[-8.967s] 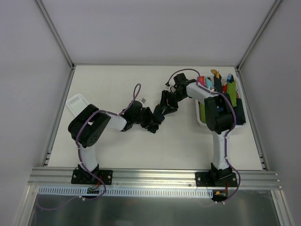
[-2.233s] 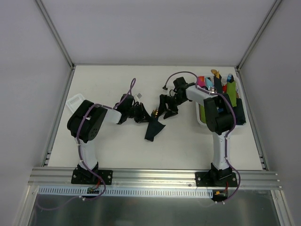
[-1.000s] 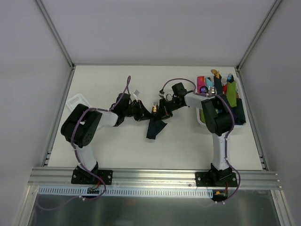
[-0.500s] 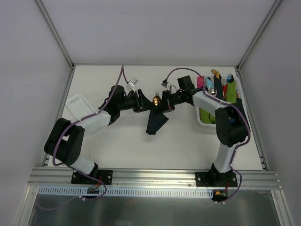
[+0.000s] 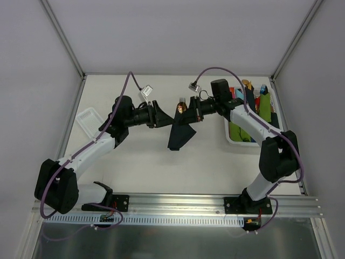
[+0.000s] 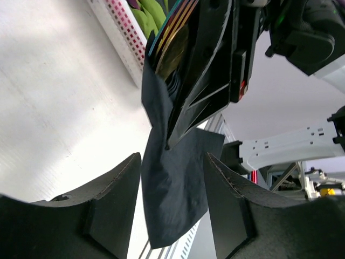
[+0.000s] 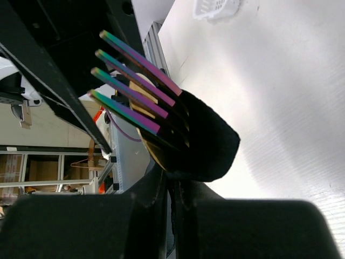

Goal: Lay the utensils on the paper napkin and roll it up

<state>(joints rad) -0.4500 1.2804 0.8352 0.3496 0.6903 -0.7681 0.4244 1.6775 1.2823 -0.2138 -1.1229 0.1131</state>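
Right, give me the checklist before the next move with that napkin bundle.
1. Right gripper shut on the napkin: ok.
2. Left gripper open, gripping nothing: ok.
3. Fork and spoon tucked together in the napkin: ok.
4. Napkin rolled tight: not ok, a loose flap hangs down.
5. Flap clear of the table: ok.

The napkin [image 7: 207,143] hides the handles of the utensils [image 7: 135,79].
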